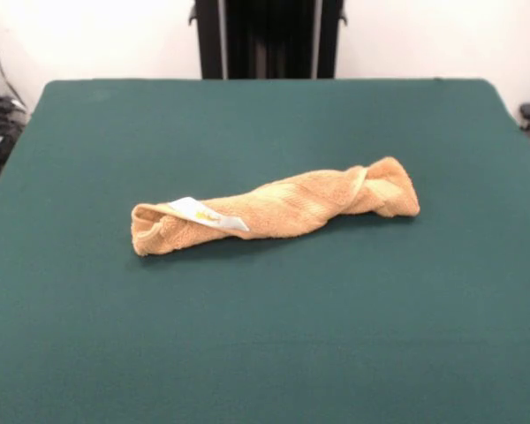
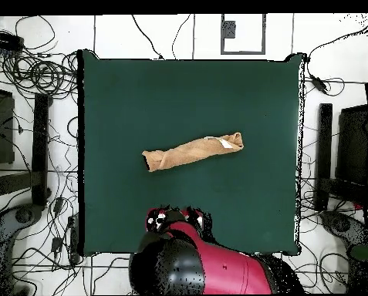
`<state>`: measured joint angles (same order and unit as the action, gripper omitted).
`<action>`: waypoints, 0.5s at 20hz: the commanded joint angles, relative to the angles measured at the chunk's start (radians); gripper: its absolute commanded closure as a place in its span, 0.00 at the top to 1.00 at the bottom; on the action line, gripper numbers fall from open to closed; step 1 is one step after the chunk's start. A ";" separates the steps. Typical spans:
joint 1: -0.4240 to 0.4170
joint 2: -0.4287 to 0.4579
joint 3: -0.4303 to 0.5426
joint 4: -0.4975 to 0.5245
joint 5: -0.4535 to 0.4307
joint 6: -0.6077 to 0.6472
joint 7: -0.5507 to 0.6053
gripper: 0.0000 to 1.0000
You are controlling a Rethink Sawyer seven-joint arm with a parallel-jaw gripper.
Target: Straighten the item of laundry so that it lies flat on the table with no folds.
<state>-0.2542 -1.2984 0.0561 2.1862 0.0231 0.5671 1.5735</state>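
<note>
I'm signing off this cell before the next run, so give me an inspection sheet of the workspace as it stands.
Surface: dark green table, bare apart from the towel.
Job's things: orange-tan towel rolled and twisted into a long bundle, not flat; white label showing near one end.
Clutter: nothing seen on the table.
End effector: open gripper on the red and black arm, raised above the table at the table's edge by the base.
Cables: many loose cables on the floor around the table.
Surroundings: black pedestal, white wall, dark equipment at the sides.

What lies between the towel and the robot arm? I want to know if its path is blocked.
Only bare green table lies between the twisted towel and the red arm, as the overhead view shows.
</note>
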 commanded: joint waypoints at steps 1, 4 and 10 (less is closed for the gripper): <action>-0.088 0.066 0.170 0.082 0.032 0.012 -0.177 1.00; -0.181 0.127 0.229 0.017 -0.006 0.050 -0.257 1.00; -0.265 0.238 0.317 -0.002 -0.077 0.002 -0.211 1.00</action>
<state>-0.4724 -1.2323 0.1962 2.1696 -0.0023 0.5669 1.5735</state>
